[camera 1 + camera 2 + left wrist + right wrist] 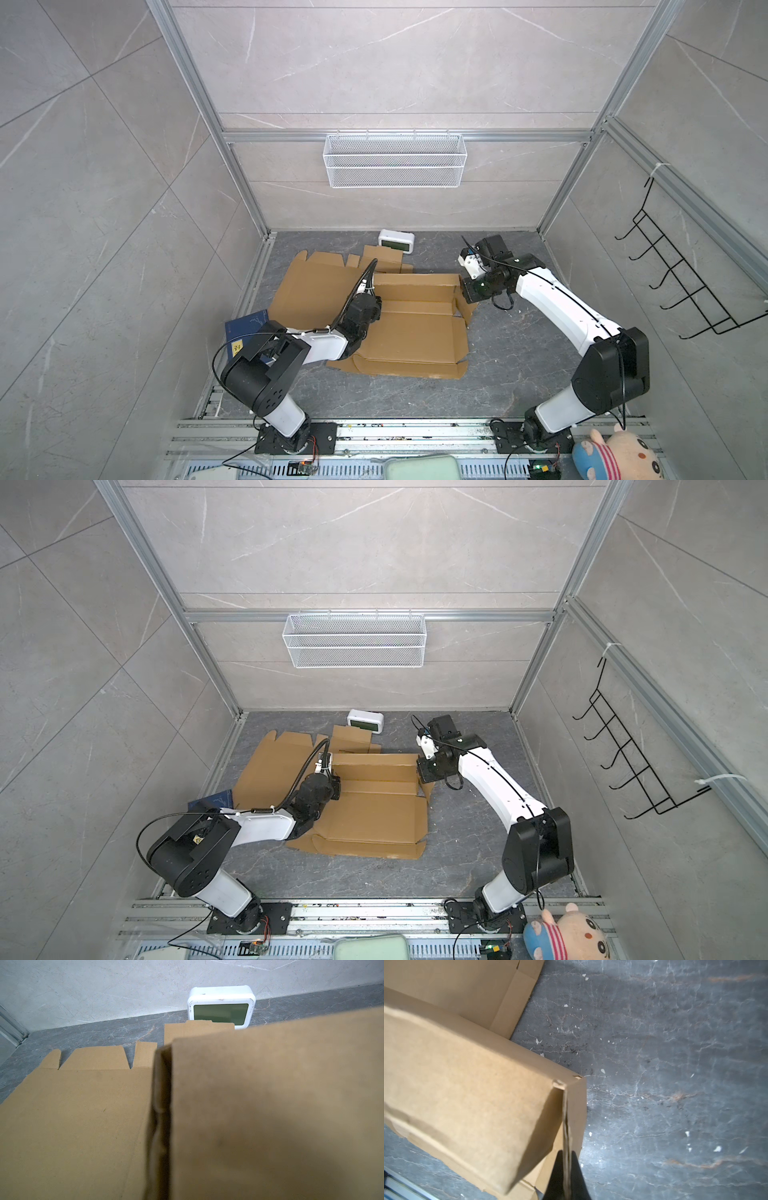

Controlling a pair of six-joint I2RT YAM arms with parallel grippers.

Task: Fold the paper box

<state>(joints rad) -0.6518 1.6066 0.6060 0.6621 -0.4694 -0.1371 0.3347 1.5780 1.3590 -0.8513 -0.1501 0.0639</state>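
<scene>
The paper box [411, 332] [374, 812] is a brown cardboard blank spread on the dark marbled floor, its back wall folded up. My left gripper [374, 297] [332, 779] is at the left end of that raised wall, shut on it. In the left wrist view the raised panel [270, 1105] fills the picture and hides the jaws, and the flat lid part [72, 1115] lies beside it. My right gripper [464, 293] [420, 773] [566, 1153] is at the right end, black fingers [557, 1167] shut on the thin edge of a side flap [575, 1109].
A white digital clock [396, 242] [221, 1009] stands against the back wall just behind the cardboard. A blue book [245, 332] lies partly under the left arm. A wire basket [395, 160] hangs on the back wall, a black hook rack [685, 270] on the right wall. A plush toy [615, 457] sits at the front right.
</scene>
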